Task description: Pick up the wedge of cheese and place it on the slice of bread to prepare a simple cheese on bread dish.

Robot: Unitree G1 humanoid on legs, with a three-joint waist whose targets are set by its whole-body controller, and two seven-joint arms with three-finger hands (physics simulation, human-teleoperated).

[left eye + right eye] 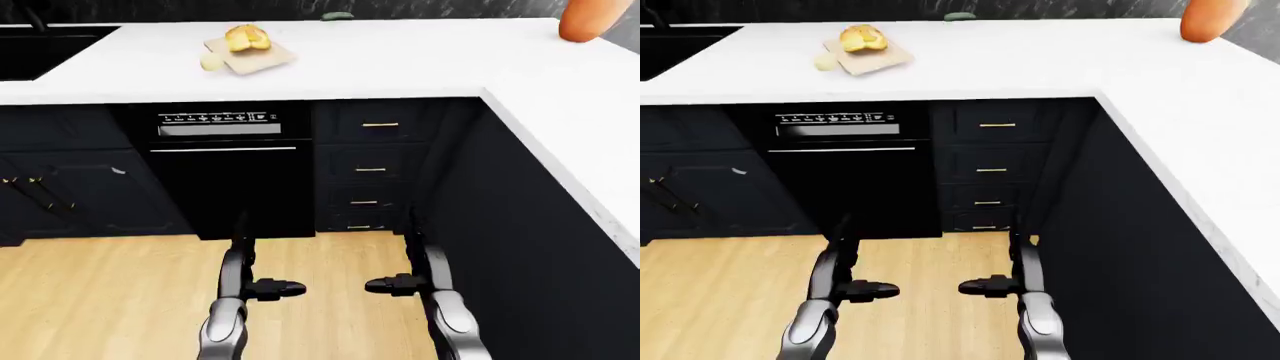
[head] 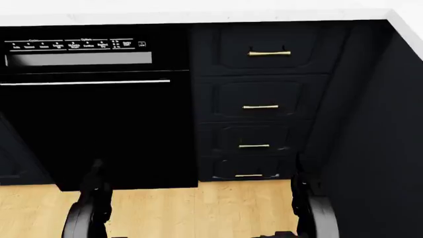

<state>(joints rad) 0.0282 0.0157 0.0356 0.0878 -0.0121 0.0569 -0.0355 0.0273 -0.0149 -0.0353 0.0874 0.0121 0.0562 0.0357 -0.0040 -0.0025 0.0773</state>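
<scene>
Hands: my left hand (image 1: 278, 287) and right hand (image 1: 392, 284) hang low, grip unreadable; cheese (image 1: 211, 62) at eleven o'clock beside bread (image 1: 247, 37), tiny on the tabletop (image 1: 400, 60).

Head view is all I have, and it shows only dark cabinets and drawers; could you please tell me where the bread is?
Observer: In the left-eye view, a golden piece, apparently the bread, sits on a cutting board on the white counter, upper left.
Operator: Thank you; and where is the cheese?
Observer: A small pale piece, probably the cheese, lies by the board's left corner; it is too small to be sure.
</scene>
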